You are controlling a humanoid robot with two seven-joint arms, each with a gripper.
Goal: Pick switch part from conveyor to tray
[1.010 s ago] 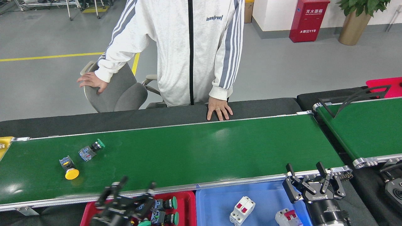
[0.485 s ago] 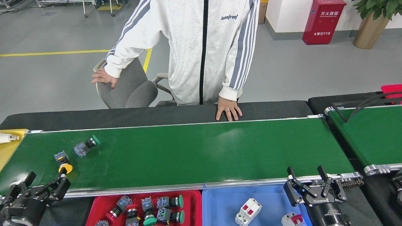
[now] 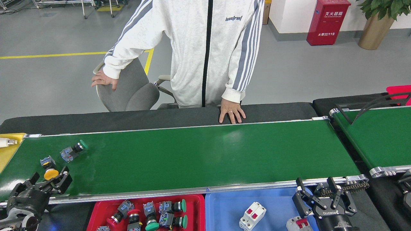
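Note:
Two switch parts lie at the left end of the conveyor (image 3: 192, 154): one with a yellow button (image 3: 48, 168) and one with a green button (image 3: 73, 151). My left gripper (image 3: 49, 180) stands open just below the yellow-button part, its fingers on either side of the button without closing on it. The red tray (image 3: 196, 211) below the belt holds several switch parts. At the lower right, my right gripper (image 3: 316, 186) is open and empty above the blue tray (image 3: 221, 208).
A person in a white jacket stands behind the belt, one hand (image 3: 231, 113) resting on its far edge, the other on a grey chair (image 3: 128, 89). The blue tray holds white breakers (image 3: 252, 216). A second green belt (image 3: 379, 134) is at right, a yellow tray (image 3: 8, 150) at left.
Both switch parts have drifted left along the belt. My left gripper moved from the red tray to the belt's left end and now sits at the yellow-button part. The right gripper barely moved.

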